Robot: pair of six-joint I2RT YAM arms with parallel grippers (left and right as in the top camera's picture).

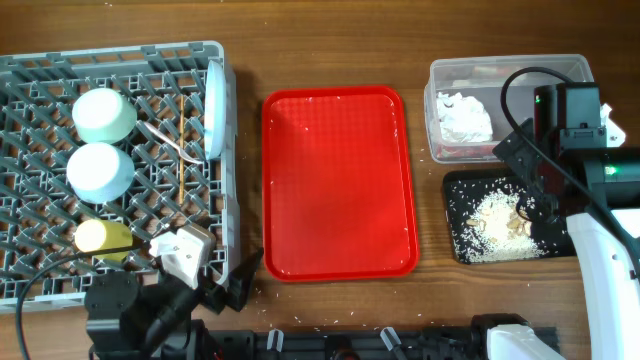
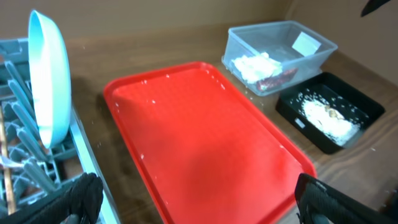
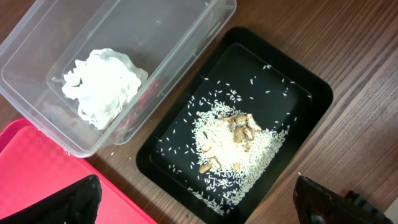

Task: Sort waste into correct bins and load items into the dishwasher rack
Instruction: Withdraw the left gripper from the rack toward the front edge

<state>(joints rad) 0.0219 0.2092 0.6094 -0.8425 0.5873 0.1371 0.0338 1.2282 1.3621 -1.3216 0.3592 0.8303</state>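
**Both tools wide and empty over sorted waste**

The left tool (image 2: 198, 200) gapes wide, holding nothing, by the near corner of the dishwasher rack (image 1: 120, 52). There the plate (image 1: 214, 110) stands on edge, and two bowls (image 1: 104, 115) and the cup (image 1: 102, 237) sit among the pegs. The right tool (image 3: 199, 202), equally wide and empty, hangs above the black tray (image 1: 460, 215), which holds the rice (image 1: 495, 215). The napkin (image 1: 465, 115) lies in the clear tub (image 1: 500, 70) just beside it. The red serving tray (image 1: 340, 180) lies between them on the tabletop (image 1: 330, 40).

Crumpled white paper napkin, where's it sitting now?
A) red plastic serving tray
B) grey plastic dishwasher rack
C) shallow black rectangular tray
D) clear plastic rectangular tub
D: the crumpled white paper napkin lies inside the clear plastic rectangular tub; the shallow black rectangular tray beside it holds rice and beige scraps.
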